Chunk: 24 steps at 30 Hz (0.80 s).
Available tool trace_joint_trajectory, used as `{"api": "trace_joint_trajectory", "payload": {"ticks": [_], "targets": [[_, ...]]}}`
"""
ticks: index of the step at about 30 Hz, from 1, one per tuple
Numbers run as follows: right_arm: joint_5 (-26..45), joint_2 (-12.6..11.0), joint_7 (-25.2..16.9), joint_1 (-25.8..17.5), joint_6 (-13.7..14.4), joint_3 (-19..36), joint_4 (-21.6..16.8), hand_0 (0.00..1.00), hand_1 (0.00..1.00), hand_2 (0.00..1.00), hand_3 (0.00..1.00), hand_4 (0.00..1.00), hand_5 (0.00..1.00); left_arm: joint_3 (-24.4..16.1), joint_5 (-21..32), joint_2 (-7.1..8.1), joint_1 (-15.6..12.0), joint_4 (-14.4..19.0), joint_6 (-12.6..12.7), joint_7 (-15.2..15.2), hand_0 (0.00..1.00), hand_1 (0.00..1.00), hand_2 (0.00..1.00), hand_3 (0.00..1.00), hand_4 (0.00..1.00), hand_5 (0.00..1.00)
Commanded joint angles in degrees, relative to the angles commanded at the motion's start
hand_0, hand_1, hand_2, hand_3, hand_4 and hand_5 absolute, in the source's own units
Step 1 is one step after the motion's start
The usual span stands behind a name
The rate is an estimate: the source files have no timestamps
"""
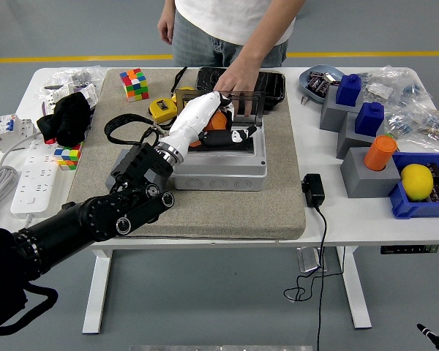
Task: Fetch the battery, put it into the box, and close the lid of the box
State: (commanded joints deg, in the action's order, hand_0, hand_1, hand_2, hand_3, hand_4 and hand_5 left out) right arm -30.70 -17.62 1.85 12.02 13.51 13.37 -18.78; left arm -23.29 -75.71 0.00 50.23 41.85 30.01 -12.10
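A grey junction box (219, 172) stands on the grey mat (278, 212) in mid-table. Its clear lid (247, 104) stands upright at the far rim, and a person's hand (234, 77) rests on the lid's top edge. My left hand (230, 137), white with black fingers, reaches into the open box from the left. Its fingers are curled around an orange battery (219, 120) just above the box's inside. The battery is mostly hidden under the palm. Of my right arm only a fingertip shows, in the lower right corner.
A Rubik's cube (134, 84) and a yellow tape measure (162, 110) lie at the mat's far left. A black tray (272, 84) sits behind the box. A black power adapter (312, 190) lies to the right. Grey and blue blocks and a blue bin (413, 208) fill the right side.
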Motion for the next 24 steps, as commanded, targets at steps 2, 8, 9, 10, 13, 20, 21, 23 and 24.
{"api": "trace_joint_trajectory", "payload": {"ticks": [2,8,9,10,13,20,21,23,24], "targets": [[-0.20,0.00,-0.02,0.05,0.00,0.25,-0.07,0.850,0.826,0.798,0.817,0.998,0.998,0.21,-1.32,0.00,0.04,-0.21,0.02,0.19,0.039,0.002,0.012,0.002,0.823,0.389],[-0.19,-0.09,-0.01,-0.06,0.00,0.32,0.08,0.851,0.826,0.797,0.817,0.998,0.998,0.58,-3.08,0.00,0.16,-1.07,-0.51,0.89,0.039,0.002,0.012,0.002,0.823,0.389],[-0.17,-0.07,0.00,-0.11,0.01,0.34,0.15,0.851,0.826,0.797,0.817,0.998,0.998,0.50,-3.13,0.00,0.16,-1.12,-0.64,1.02,0.039,0.002,0.012,0.002,0.823,0.389],[-0.18,-0.07,0.01,-0.12,0.01,0.37,0.16,0.851,0.826,0.797,0.817,0.998,0.998,0.45,-3.12,0.00,0.16,-1.13,-0.69,1.07,0.039,0.002,0.012,0.002,0.823,0.389],[-0.63,-0.05,0.00,-0.25,0.01,1.17,0.06,0.849,0.826,0.797,0.817,0.998,0.998,0.02,-2.33,0.00,-0.01,-1.03,-0.70,0.89,0.040,0.002,0.013,0.002,0.824,0.386],[-0.40,-0.25,-0.02,-0.20,0.02,0.88,0.16,0.850,0.826,0.797,0.817,0.998,0.998,-0.48,-2.22,0.00,0.30,-0.37,-0.64,0.63,0.040,0.002,0.013,0.002,0.825,0.386],[-0.43,-0.26,-0.03,-0.18,0.02,0.89,0.15,0.850,0.826,0.797,0.817,0.998,0.998,-0.54,-1.82,0.00,0.29,-0.29,-0.62,0.57,0.040,0.002,0.013,0.002,0.825,0.386],[-0.50,-0.24,-0.04,-0.14,0.01,0.96,0.12,0.850,0.826,0.797,0.817,0.998,0.998,-0.57,-0.89,0.00,0.19,0.04,-0.71,0.42,0.040,0.002,0.013,0.002,0.825,0.384],[-0.55,-0.22,-0.03,-0.14,0.00,1.00,0.10,0.850,0.826,0.797,0.817,0.998,0.998,-0.45,-0.62,0.00,0.15,0.28,-0.78,0.41,0.040,0.002,0.013,0.002,0.825,0.384]]}}
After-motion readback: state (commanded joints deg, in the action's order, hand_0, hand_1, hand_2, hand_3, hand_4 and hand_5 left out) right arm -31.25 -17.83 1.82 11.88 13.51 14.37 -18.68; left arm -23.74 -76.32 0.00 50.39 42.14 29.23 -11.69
